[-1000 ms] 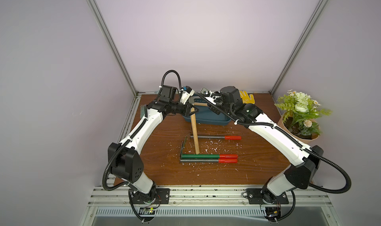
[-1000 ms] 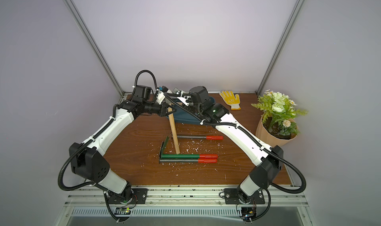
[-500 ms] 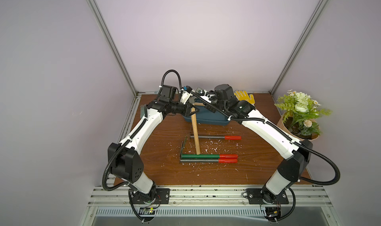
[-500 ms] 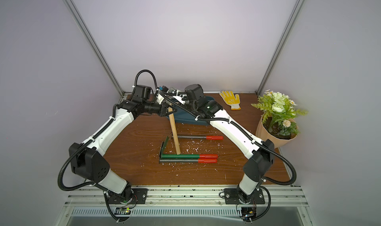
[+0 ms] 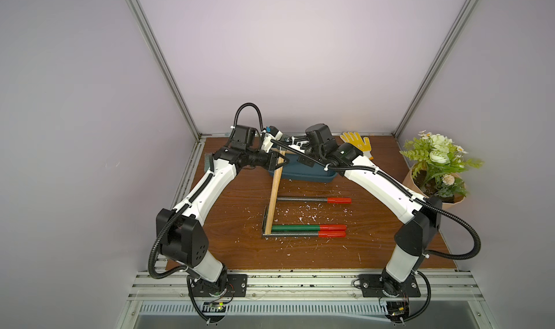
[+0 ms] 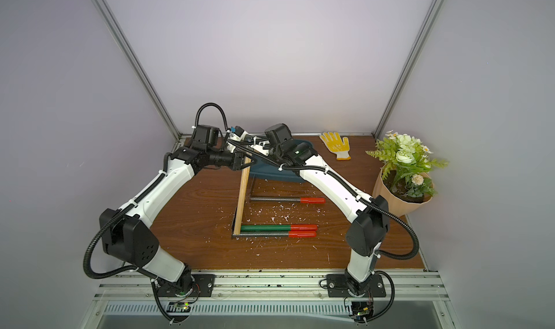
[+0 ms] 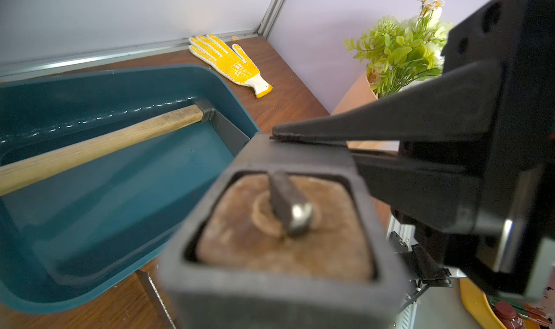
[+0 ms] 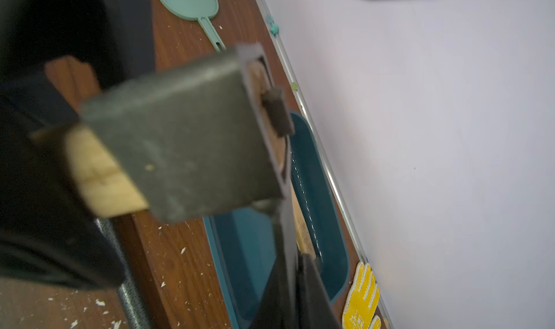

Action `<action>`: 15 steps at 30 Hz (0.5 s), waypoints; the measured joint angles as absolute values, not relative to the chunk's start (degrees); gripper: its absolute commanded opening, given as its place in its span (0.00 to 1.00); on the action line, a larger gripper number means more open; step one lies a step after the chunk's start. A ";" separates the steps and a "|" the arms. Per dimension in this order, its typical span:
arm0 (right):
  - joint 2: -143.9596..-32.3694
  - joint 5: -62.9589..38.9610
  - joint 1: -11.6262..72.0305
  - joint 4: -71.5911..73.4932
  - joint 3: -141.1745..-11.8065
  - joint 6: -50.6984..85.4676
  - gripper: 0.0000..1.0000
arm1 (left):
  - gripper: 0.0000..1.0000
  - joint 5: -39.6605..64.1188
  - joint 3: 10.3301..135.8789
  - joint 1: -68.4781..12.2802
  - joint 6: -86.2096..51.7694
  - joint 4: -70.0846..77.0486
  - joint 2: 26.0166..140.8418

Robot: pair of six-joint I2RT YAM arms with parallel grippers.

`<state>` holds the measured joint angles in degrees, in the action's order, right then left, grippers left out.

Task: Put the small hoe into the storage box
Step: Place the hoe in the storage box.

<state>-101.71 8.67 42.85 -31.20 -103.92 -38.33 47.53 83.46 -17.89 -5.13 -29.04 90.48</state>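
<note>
Right arm (image 5: 378, 182) had swung toward 9 o'clock. In both top views the small hoe (image 5: 274, 195) slanted from centre to 6 o'clock, outside the storage box (image 5: 303, 174), left gripper (image 5: 280, 161) clamping its handle. Left wrist: right gripper (image 7: 274, 135) pinched its blade (edge-on). Right wrist: its head hung blurred, close by the box.

Storage box (image 7: 120, 192): dark teal-blue, plain.
Small hoe (image 5: 274, 192): pale wood handle, dark grey metal head.
Glove (image 7: 231, 60): yellow, white dotted pattern, white cuff.
Plant (image 5: 435, 159): green leaves, white blooms, tan wrap.
Table (image 5: 228, 222): brown wood grain, white flecks.
Hand tools (image 5: 300, 228): green and grey shafts, red grips.
Brush (image 8: 189, 0): mint green.
</note>
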 measured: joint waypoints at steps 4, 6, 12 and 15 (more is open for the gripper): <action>-101.80 10.15 43.00 -31.31 -103.92 -37.21 0.00 | 0.38 45.84 83.31 -18.00 -5.39 -28.05 90.35; -102.02 11.44 43.05 -30.89 -104.14 -35.22 0.00 | 0.42 44.14 83.20 -18.22 -5.58 -27.59 89.89; -103.04 13.54 42.98 -30.65 -104.88 -29.50 0.00 | 0.61 39.20 80.68 -18.02 -6.31 -24.32 84.68; -103.59 13.98 42.30 -30.87 -104.88 -26.02 0.00 | 0.66 34.54 79.99 -17.85 -7.03 -23.35 81.30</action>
